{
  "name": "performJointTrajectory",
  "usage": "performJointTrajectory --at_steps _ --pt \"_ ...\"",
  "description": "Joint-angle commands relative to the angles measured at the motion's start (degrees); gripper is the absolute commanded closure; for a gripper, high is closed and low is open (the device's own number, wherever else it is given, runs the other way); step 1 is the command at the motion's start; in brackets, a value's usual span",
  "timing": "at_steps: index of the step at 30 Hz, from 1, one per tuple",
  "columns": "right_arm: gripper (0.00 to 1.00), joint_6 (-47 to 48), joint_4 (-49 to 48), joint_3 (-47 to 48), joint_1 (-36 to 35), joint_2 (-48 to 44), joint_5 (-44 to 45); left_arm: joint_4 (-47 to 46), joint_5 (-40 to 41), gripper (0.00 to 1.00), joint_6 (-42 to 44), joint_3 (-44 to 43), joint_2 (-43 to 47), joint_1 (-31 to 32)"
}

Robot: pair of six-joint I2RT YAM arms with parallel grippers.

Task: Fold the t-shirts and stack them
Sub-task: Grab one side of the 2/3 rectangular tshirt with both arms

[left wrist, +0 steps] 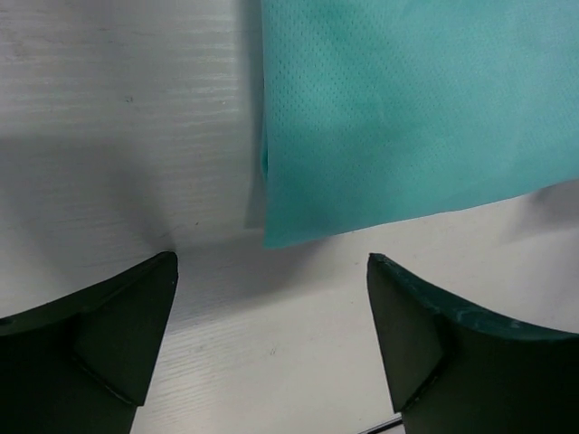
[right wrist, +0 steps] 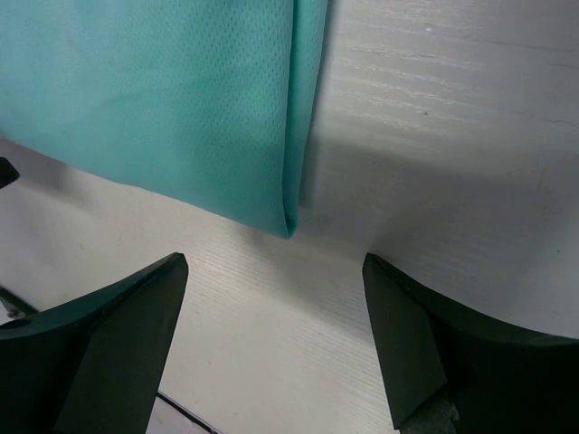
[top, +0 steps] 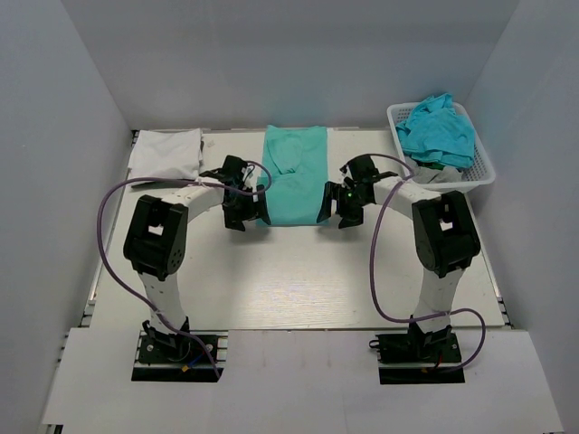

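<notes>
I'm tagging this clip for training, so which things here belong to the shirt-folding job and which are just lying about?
Job: teal-green t-shirt mid-table; white t-shirt far left; turquoise t-shirts heaped far right.
Lying about: white basket holding that heap; table.

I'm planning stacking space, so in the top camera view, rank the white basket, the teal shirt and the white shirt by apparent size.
1. basket and teal shirt: about alike, can't rank.
2. white shirt: clearly smallest.
</notes>
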State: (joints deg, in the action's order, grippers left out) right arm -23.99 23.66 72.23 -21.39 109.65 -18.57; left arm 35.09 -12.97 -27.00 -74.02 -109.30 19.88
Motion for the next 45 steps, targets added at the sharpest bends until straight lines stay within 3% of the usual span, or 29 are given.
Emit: performJointTrajectory --at_steps 1,4,10,11,14,17,18,19,20,21,27,34,41,45 --pt "0.17 -2.2 -2.13 -0.07 -0.06 1.18 -1.47 -2.22 0.05 0.08 -0.07 0.72 -0.03 0.95" --pt "0.2 -2.99 -3.79 -0.42 -0.06 1.71 -1.65 -5.1 -0.56 0.2 -0.07 2.28 -0.04 0.95" --pt "0.38 -4.75 -6.95 0.02 -0.15 4.26 -2.52 -8.28 -1.18 0.47 -0.59 3.44 -1.44 2.09" --pt "0.42 -4.93 -7.22 0.28 -0.06 5.04 -2.87 -8.81 -0.66 0.55 -1.12 3.44 -1.97 2.09" --pt "0.5 -5.28 -8.19 0.9 -0.15 5.75 -2.96 -8.81 -0.12 0.63 -1.12 2.13 -3.55 2.09" --pt "0.69 -5.63 -8.72 0.81 0.03 6.02 -2.53 -8.81 0.93 0.72 -1.65 1.07 -4.08 2.09" --pt "0.8 -5.54 -8.98 0.72 -0.06 5.84 -2.7 -8.81 0.93 0.92 -1.65 1.07 -4.08 2.09" --pt "0.88 -5.46 -8.72 0.55 -0.06 5.67 -3.05 -8.81 0.93 1.0 -1.65 0.55 -4.08 2.09" --pt "0.99 -5.46 -7.59 0.72 0.03 5.58 -3.4 -8.03 0.93 1.0 -1.65 0.02 -4.08 2.09" --pt "1.0 -5.37 -7.14 0.64 0.03 4.19 -3.93 -7.24 1.45 1.0 -1.65 0.01 -2.69 2.09" --pt "1.0 -1.59 4.01 -1.56 -0.93 -3.99 -6.21 -2.85 1.47 1.0 -2.78 5.98 8.73 2.71" --pt "1.0 1.05 20.53 -11.39 -3.75 -17.86 -16.93 15.49 -9.25 1.0 -3.84 11.88 24.27 5.08" --pt "1.0 6.31 38.99 -10.53 -5.33 -29.03 -24.38 36.76 -13.83 1.0 -2.79 2.05 31.34 5.61" --pt "1.0 7.73 42.17 -10.0 -5.16 -31.33 -33.27 39.0 -16.37 1.0 -2.61 -0.78 31.34 6.22"
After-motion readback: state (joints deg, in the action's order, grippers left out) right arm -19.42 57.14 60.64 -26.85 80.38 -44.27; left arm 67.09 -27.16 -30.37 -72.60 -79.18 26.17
